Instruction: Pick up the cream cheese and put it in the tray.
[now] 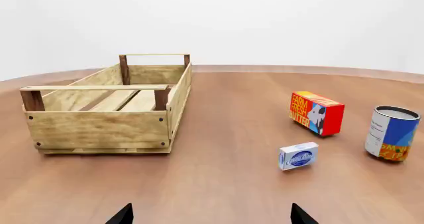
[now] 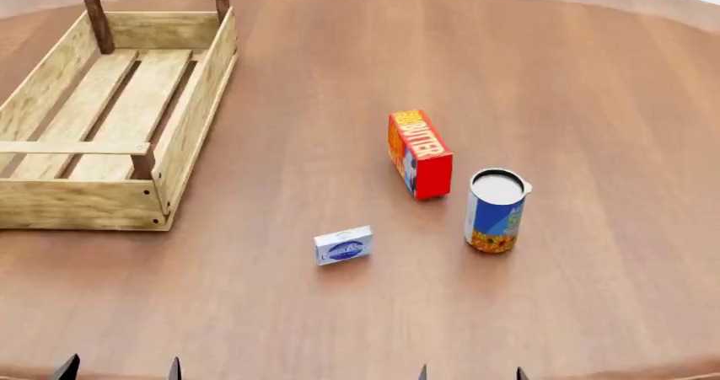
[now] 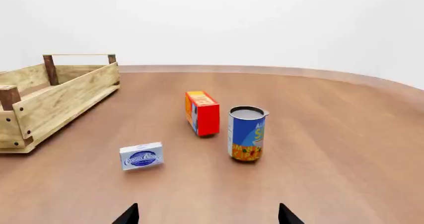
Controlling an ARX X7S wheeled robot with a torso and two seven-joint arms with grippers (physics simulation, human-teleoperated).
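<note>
Left gripper [image 2: 120, 368] and right gripper [image 2: 470, 372] hover, jaws spread wide.

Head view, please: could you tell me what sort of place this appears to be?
Probably a simulated tabletop test scene, not a real kitchen: a bare round wooden table against a blank white backdrop, with only a tray, a butter box, a can and the cream cheese set out.

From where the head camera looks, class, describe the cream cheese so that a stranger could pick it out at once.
Start at the tray, the long wooden crate at the far left of the table. Move right and nearer the robot to three packages: the butter box, the can and the cream cheese. The cream cheese is the nearest and smallest, a white-grey box with a blue oval logo.
</note>
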